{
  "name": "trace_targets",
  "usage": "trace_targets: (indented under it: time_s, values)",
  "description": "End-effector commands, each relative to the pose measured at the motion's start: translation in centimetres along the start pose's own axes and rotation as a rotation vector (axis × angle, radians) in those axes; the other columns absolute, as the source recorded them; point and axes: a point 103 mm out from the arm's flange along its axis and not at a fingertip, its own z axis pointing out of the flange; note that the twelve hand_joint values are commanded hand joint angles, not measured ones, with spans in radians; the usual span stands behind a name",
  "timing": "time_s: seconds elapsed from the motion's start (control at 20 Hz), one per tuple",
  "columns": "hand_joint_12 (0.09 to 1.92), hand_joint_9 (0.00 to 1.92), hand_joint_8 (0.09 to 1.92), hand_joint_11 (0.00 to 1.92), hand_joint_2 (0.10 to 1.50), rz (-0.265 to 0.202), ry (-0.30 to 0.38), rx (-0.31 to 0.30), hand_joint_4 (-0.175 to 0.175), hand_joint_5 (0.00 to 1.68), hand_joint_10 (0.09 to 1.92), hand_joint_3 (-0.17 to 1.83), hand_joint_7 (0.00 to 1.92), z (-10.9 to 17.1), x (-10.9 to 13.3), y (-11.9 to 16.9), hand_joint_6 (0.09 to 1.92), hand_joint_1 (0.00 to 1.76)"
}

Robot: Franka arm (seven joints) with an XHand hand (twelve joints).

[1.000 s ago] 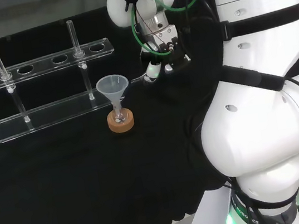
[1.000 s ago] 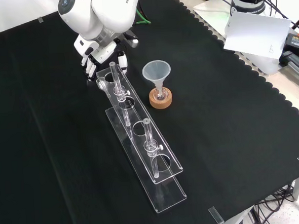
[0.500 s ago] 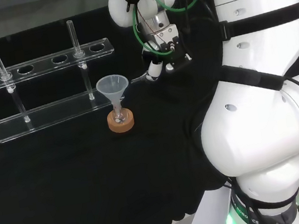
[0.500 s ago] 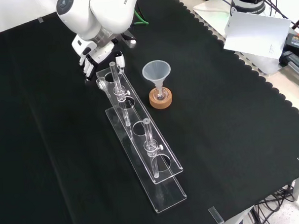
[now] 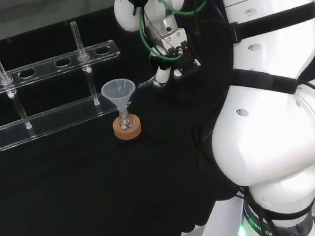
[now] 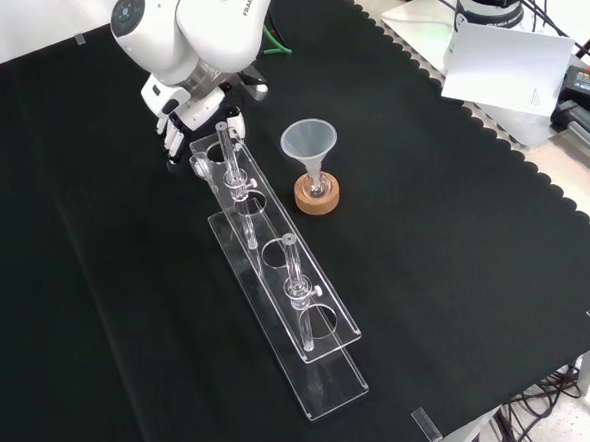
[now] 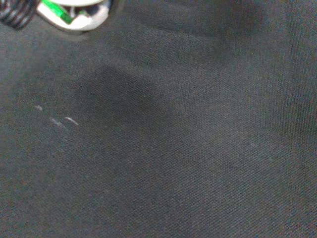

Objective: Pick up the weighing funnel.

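My black and white robot hand point(image 6: 192, 107) hangs over the black cloth point(image 6: 456, 231) with its fingers point(image 5: 162, 75) pointing down, apart and relaxed, holding nothing. The small clear weighing funnel point(image 5: 144, 85) is, I think, the faint pale streak on the cloth in the head view. It lies just beside my fingertips, toward the big clear cone-shaped funnel point(image 5: 118, 92), with its long axis running between them. Its outline is hard to make out.

The hand point(image 6: 190, 105) hangs above the table point(image 6: 99, 293) at the far end of a clear tube rack point(image 6: 265, 226); right of it, the funnel point(image 6: 308, 140) stands in a flask on a cork ring point(image 6: 317, 197).
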Motion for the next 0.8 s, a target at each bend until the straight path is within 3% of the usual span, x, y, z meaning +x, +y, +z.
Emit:
trace_targets:
  time_s: [0.05, 0.8]
  values:
    - [1.31, 0.78, 0.70, 0.47, 0.60, 0.004, -0.012, 0.000, -0.003, 0.64, 0.52, 0.59, 0.47, 0.12, 0.11, 0.13, 0.68, 0.88]
    - [1.30, 0.79, 0.70, 0.49, 0.60, 0.008, -0.010, 0.012, 0.012, 0.71, 0.52, 0.60, 0.49, 0.41, -0.04, 0.54, 0.73, 0.89]
